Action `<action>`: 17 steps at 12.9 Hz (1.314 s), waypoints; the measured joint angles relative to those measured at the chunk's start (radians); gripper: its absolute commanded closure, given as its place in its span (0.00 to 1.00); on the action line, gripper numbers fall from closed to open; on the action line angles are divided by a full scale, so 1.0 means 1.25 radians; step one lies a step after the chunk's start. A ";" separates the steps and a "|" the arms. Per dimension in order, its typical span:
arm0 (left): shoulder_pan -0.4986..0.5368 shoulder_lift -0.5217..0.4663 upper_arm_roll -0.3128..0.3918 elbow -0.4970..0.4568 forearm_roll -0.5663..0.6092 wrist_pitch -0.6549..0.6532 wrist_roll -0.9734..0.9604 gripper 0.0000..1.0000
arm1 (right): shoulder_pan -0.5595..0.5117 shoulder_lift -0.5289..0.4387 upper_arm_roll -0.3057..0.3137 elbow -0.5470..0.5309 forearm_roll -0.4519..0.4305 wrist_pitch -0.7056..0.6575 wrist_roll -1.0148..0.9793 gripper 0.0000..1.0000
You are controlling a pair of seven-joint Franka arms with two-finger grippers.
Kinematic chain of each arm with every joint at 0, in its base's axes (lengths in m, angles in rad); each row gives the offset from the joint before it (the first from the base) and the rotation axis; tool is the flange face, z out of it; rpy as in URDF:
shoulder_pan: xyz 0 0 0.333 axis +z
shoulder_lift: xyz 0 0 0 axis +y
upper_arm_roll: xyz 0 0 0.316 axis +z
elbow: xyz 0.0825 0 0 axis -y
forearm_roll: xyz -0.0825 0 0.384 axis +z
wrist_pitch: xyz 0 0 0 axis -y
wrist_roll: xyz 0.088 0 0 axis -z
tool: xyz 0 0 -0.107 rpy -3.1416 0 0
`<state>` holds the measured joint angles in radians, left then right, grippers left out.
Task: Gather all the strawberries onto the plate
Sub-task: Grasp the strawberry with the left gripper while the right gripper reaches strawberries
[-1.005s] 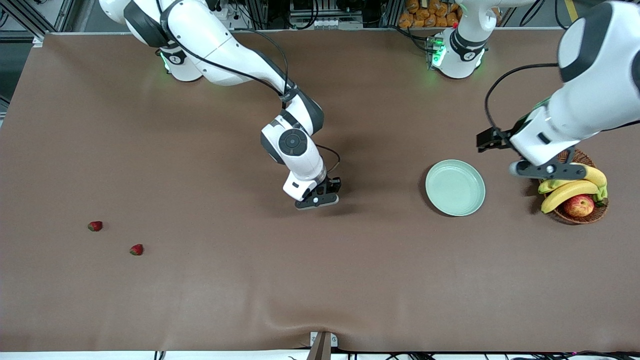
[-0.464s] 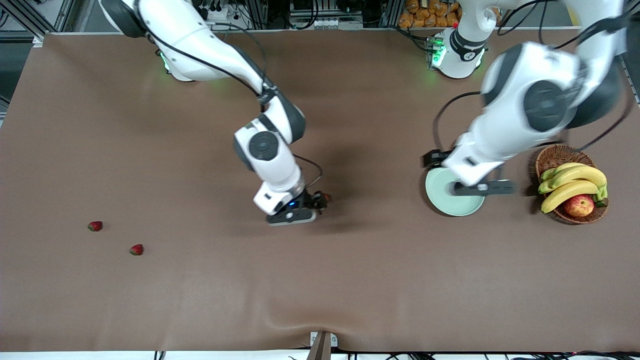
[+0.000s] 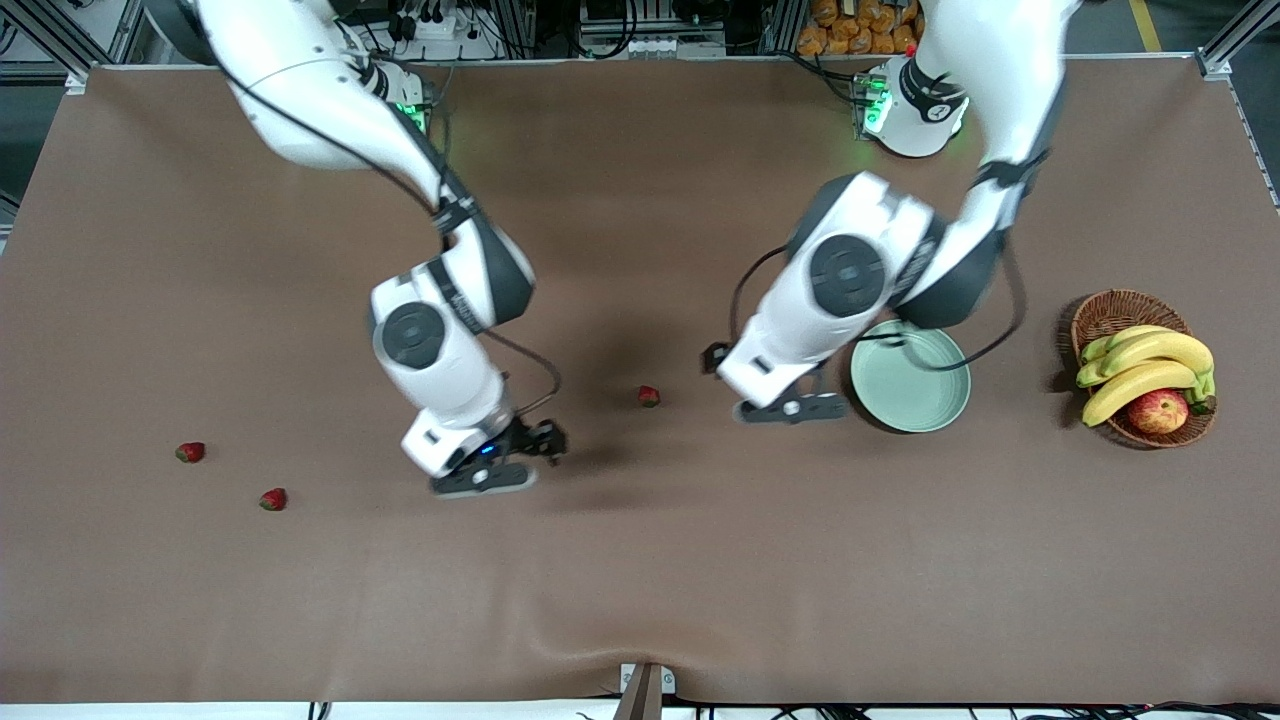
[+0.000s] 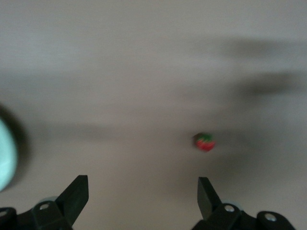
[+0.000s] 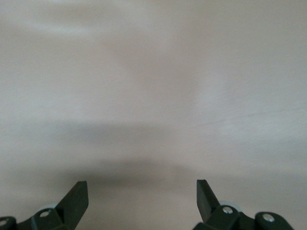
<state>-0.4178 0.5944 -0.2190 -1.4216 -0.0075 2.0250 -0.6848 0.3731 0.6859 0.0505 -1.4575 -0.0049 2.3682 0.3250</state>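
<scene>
a: strawberries (image 3: pixel 649 396), 3 on the table, none in the plate (image 3: pixel 935 408) yet. 1 lies mid-table between the 2 arms, near the plate but not touching it. the other 2 (image 3: pixel 190 452) (image 3: pixel 273 499) sit well apart from it toward the right arm's end, the second of them nearer the front camera.

b: grippers?

a: left gripper (image 3: pixel 790 408) hovers over bare cloth just beside the plate, on the side toward the middle berry, fingers (image 4: pixel 76 195) spread wide and holding nothing. its wrist view shows that berry (image 4: pixel 205 142) ahead of the open fingers. right gripper (image 3: pixel 485 478) hangs over bare table between the middle berry and the 2 distant ones, fingers (image 5: pixel 76 197) spread too, nothing between them.

b: how will a berry handle?

a: my guess: very light, soft, easily bruised, and prone to rolling on its rounded side. i'd take it across the widest part of the red body, not by the leafy cap, with a gentle squeeze. too much force would likely crush it, and a pinch off centre could squirt it out sideways.

b: which goes first?

a: probably the middle one, since the left gripper is closest and the plate sits right beside it.
</scene>
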 measured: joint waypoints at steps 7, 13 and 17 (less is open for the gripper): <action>-0.118 0.144 0.036 0.028 0.053 0.196 -0.084 0.00 | -0.058 -0.028 -0.044 0.000 -0.061 -0.063 -0.043 0.00; -0.228 0.208 0.122 0.032 0.053 0.258 -0.149 0.07 | -0.076 -0.083 -0.071 -0.012 -0.104 -0.156 -0.043 0.00; -0.237 0.230 0.127 0.033 0.054 0.260 -0.149 0.24 | -0.129 -0.106 -0.075 -0.056 -0.106 -0.156 -0.092 0.00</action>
<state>-0.7140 0.8815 -0.0607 -1.3804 0.0599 2.3496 -0.8705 0.2115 0.5537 -0.0432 -1.5278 -0.1379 2.1734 0.2106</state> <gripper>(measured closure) 0.132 0.000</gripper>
